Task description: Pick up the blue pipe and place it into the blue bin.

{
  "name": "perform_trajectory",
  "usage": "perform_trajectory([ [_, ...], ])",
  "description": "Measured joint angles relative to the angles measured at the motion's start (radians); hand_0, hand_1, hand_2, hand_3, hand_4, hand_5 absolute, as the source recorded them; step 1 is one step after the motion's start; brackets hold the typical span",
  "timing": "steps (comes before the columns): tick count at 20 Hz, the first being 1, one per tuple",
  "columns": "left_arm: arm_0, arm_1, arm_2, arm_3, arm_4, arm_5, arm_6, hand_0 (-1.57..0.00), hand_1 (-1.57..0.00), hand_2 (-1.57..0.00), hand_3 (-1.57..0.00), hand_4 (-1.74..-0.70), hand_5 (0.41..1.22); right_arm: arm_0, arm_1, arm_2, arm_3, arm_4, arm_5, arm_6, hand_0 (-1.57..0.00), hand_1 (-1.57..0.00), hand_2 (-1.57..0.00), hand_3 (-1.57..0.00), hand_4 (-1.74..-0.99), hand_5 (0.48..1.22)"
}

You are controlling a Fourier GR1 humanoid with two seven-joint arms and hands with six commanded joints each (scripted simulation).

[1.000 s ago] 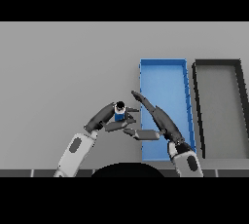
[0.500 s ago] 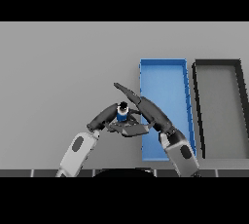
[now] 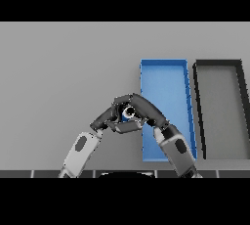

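Head view, left to right: my left arm (image 3: 80, 149) is coming up from the lower edge w/ its dark left hand (image 3: 108, 119) reaching toward mid-table, fingers curling around the near-left side of the blue pipe (image 3: 129, 113). Pipe is sitting between both hands, just left of the blue bin (image 3: 166, 70), outside it, and mostly hidden; I'm only seeing its round end w/ a dark centre and a bit of blue, so I can't tell whether it's resting on the grey table (image 3: 63, 72) or lifted off it. My right hand (image 3: 145, 109) is arching over the pipe from the right, fingers curling around it from the top and far side, fingertips meeting the left hand's, so both hands are grasping the pipe together. Right forearm (image 3: 175, 149) is crossing over the near-right part of the blue bin, covering part of its floor and front wall. Further right, a dark bin (image 3: 217, 64) is standing just beside the blue one, the two lying parallel w/ a narrow gap between.
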Motion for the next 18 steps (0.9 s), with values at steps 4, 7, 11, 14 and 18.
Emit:
perform_trajectory([
  [4, 0.002, -0.023, 0.024, 0.003, 0.043, -0.036, -0.033, -1.57, -1.57, -1.57, -1.46, -1.71, 1.221, 0.005, 0.004, 0.010, 0.027, -0.024, -0.029, -0.042, -1.43, -1.43, -1.43, -1.30, -1.665, 0.987],
  [7, 0.009, -0.031, 0.027, -0.003, 0.035, -0.039, -0.029, -1.57, -1.57, -1.57, -1.44, -1.73, 1.221, -0.008, -0.009, 0.037, 0.032, -0.009, -0.042, -0.060, -1.50, -1.50, -1.50, -1.43, -1.702, 1.101],
  [11, 0.005, -0.041, 0.031, -0.005, 0.009, -0.030, -0.021, -1.57, -1.57, -1.57, -1.42, -1.73, 1.221, 0.017, -0.016, 0.051, 0.025, -0.003, -0.070, -0.118, -1.54, -1.54, -1.54, -1.52, -1.725, 1.172],
  [14, 0.016, -0.027, 0.028, -0.036, -0.027, -0.004, -0.029, -1.46, -1.34, -1.29, -1.17, -1.60, 1.221, 0.012, -0.008, 0.059, 0.020, 0.018, -0.099, -0.122, -1.56, -1.56, -1.56, -1.54, -1.733, 1.196],
  [18, 0.005, 0.007, 0.045, -0.027, -0.044, -0.095, -0.065, -0.60, -0.55, -0.53, -0.48, -1.21, 1.221, 0.011, -0.007, 0.073, 0.005, 0.035, -0.132, -0.116, -1.56, -1.56, -1.56, -1.56, -1.738, 1.211],
])
